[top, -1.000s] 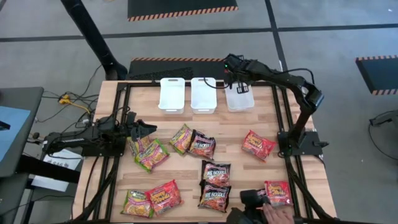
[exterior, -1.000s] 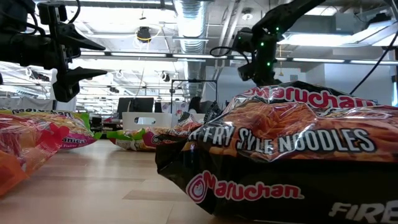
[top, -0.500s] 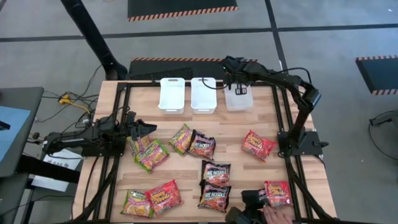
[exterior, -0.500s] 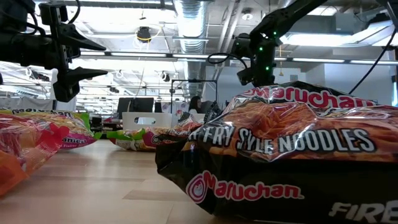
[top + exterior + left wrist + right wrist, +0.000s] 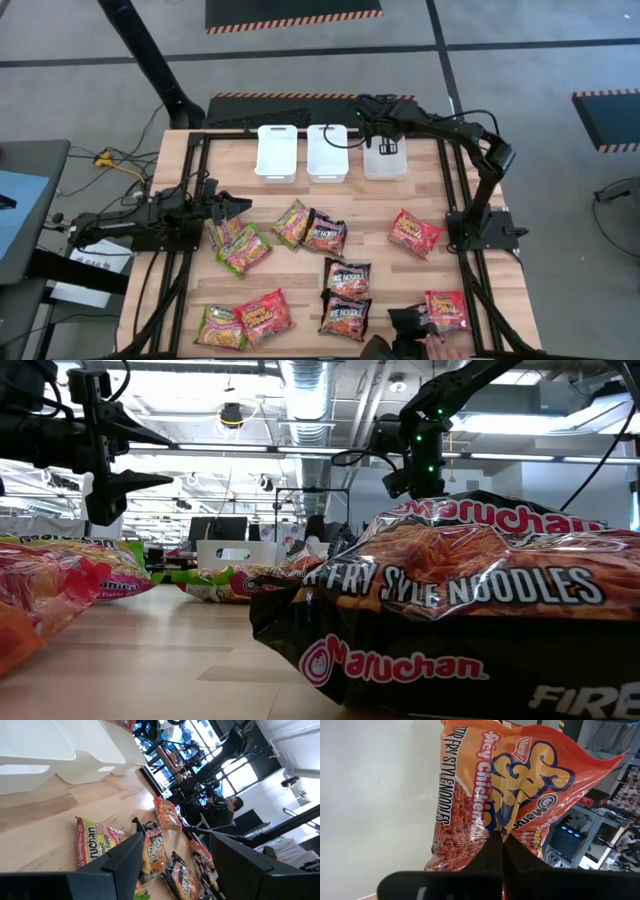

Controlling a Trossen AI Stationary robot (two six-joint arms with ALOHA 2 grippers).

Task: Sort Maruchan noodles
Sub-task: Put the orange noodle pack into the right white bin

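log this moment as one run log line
right gripper: shut on orange packet, over right bin | left gripper: open, above green packets

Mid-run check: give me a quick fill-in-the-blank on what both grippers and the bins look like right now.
1. The right gripper is shut on a red-orange ____.
2. It hangs over the ____ of the three white bins.
3. The left gripper is ____ and holds nothing.
4. The left and middle bins look ____.

Missing words: noodle packet; rightmost; open; empty

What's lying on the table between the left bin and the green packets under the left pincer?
Nothing: in the high view, bare wood runs from the left bin down to the green packets beside the open left pincer.
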